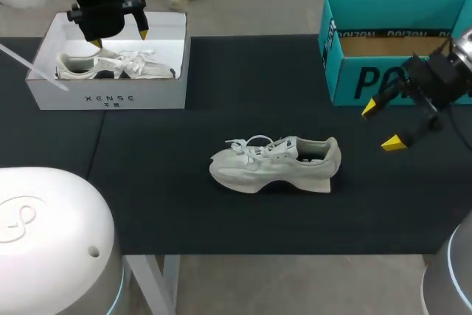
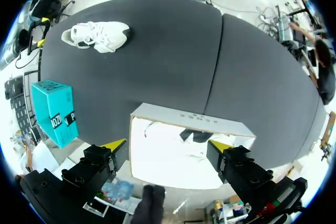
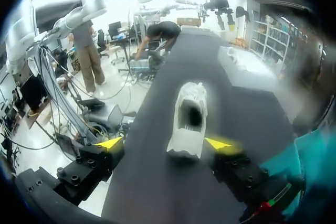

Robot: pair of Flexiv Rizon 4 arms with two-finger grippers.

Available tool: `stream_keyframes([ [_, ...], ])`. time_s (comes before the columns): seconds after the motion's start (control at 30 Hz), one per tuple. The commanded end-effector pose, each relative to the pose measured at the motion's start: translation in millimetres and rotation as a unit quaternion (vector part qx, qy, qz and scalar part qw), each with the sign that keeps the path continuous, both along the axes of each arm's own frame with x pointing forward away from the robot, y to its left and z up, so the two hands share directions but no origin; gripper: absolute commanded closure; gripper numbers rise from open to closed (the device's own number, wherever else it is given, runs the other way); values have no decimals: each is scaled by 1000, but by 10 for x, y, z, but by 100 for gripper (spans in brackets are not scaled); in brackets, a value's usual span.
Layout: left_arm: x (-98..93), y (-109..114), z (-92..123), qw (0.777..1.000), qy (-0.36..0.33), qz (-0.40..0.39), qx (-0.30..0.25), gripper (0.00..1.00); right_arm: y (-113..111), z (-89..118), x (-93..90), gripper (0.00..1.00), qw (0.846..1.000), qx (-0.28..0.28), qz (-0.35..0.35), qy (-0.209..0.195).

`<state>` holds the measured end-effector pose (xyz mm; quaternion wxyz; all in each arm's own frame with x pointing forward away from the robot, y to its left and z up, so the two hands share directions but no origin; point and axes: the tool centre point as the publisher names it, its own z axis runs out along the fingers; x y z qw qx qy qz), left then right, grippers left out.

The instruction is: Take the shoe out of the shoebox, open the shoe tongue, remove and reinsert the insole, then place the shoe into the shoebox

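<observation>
The pale cream-white lace-up sneaker (image 1: 276, 164) stands on its sole on the black tabletop (image 1: 184, 204), outside both boxes. It is straight ahead of the right hand (image 1: 381, 126), with its heel toward that hand. The right hand's yellow-tipped fingers are spread wide and hold nothing. Close beside the right hand sits the open teal cardboard shoebox (image 1: 354, 82). Well apart, the left hand (image 1: 119, 38) hangs over the open white cardboard shoebox (image 1: 110, 97). Its fingers are also spread and empty, above a second pale sneaker (image 1: 110, 66) lying inside.
</observation>
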<state>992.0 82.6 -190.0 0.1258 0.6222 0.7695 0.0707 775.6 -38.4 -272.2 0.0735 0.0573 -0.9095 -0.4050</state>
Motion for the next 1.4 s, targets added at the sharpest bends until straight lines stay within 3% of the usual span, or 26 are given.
stream_keyframes([
  [0.03,3,3,4,1000,0,0,1,0,-76,-260,-136,0,999,21,-40,-25],
  [0.5,3,3,4,1000,0,0,1,0,-120,-783,-278,0,993,25,-118,-2],
  [0.73,3,3,4,1000,0,0,1,0,-7,-871,-201,0,993,42,-107,-32],
  [1.1,3,3,4,1000,0,0,1,0,107,-1015,9,0,987,113,-83,-77],
  [1.4,3,3,4,1000,0,0,1,0,114,-1214,146,0,983,146,-90,-64],
])
